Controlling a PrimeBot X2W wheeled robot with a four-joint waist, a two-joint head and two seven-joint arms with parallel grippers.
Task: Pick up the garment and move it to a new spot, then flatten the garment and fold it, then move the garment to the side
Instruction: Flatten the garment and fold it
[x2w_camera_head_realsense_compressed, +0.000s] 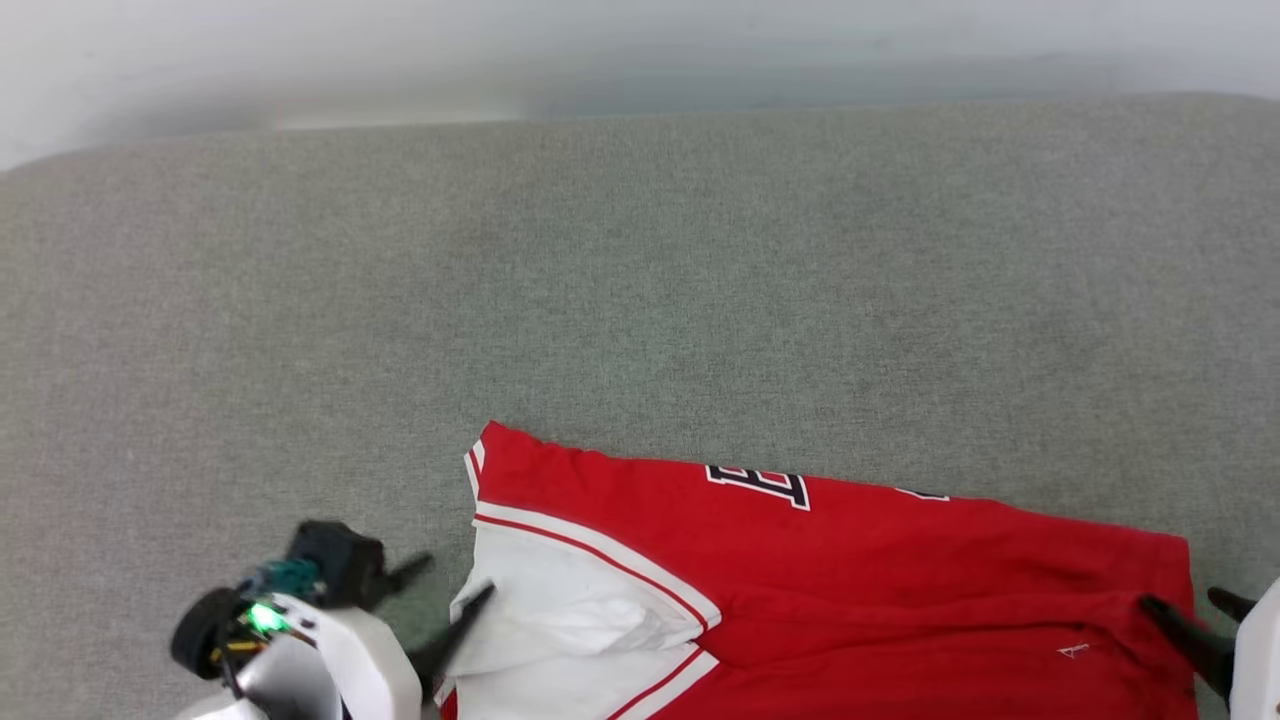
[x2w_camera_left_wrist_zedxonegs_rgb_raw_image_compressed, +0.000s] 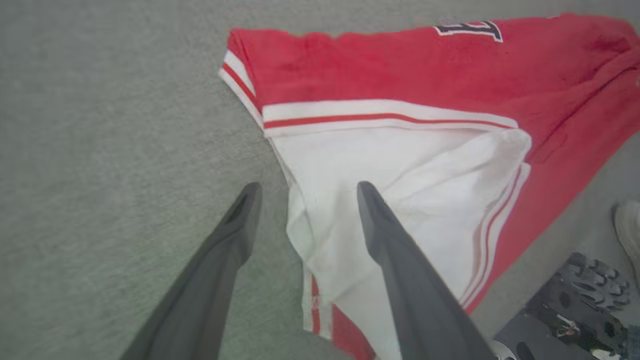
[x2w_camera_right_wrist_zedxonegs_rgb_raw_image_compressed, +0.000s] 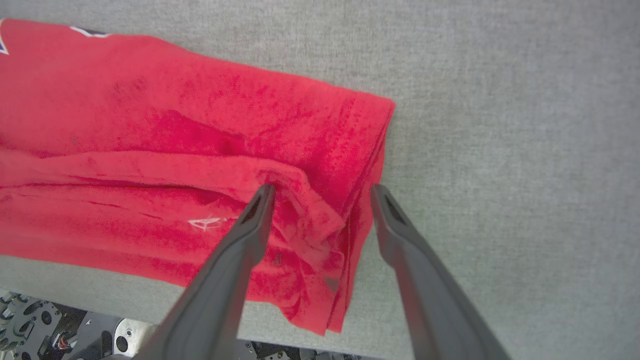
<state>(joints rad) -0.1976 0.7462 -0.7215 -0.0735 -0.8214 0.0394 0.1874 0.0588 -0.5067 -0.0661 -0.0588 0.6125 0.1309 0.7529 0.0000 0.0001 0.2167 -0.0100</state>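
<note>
– head view first: where is the red jersey t-shirt (x2w_camera_head_realsense_compressed: 850, 560)?

– low in the frame, at the near edge of the grey-green cloth surface (x2w_camera_head_realsense_compressed: 640, 280). it lies flat and folded into a long band running left to right. the white sleeve (x2w_camera_head_realsense_compressed: 560, 610) is at the robot's left end and the red hem is at the right. part of the black-and-white lettering (x2w_camera_head_realsense_compressed: 760, 485) shows along the far fold.

– and the left gripper (x2w_camera_head_realsense_compressed: 460, 577)?

– its jaws are spread wide and hold nothing. in the left wrist view the left gripper (x2w_camera_left_wrist_zedxonegs_rgb_raw_image_compressed: 307, 187) straddles the outer edge of the sleeve (x2w_camera_left_wrist_zedxonegs_rgb_raw_image_compressed: 400, 190). one finger (x2w_camera_left_wrist_zedxonegs_rgb_raw_image_compressed: 235, 230) is over bare cloth surface (x2w_camera_left_wrist_zedxonegs_rgb_raw_image_compressed: 100, 150) and the other is over the white fabric. the striped trim (x2w_camera_left_wrist_zedxonegs_rgb_raw_image_compressed: 380, 117) runs just beyond the tips, with the red body of the t-shirt (x2w_camera_left_wrist_zedxonegs_rgb_raw_image_compressed: 380, 75) past it. i cannot tell whether the fingers touch the cloth.

– right side?

– the right gripper (x2w_camera_head_realsense_compressed: 1180, 598) sits at the hem end, also parted wide and gripping nothing. in the right wrist view the right gripper (x2w_camera_right_wrist_zedxonegs_rgb_raw_image_compressed: 322, 189) spans the t-shirt's (x2w_camera_right_wrist_zedxonegs_rgb_raw_image_compressed: 175, 135) end. one finger is above a rumpled ridge of red fabric (x2w_camera_right_wrist_zedxonegs_rgb_raw_image_compressed: 300, 200), and the other is over the grey-green surface (x2w_camera_right_wrist_zedxonegs_rgb_raw_image_compressed: 500, 125) just beside the stacked layers. a small white logo (x2w_camera_right_wrist_zedxonegs_rgb_raw_image_compressed: 207, 222) sits on the red near the first finger.

– anything else around?

– a green light (x2w_camera_head_realsense_compressed: 265, 617) glows on the left wrist. the robot's dark base (x2w_camera_right_wrist_zedxonegs_rgb_raw_image_compressed: 30, 320) shows below the surface's near edge, and a pale wall (x2w_camera_head_realsense_compressed: 640, 50) lies beyond the far edge.
</note>
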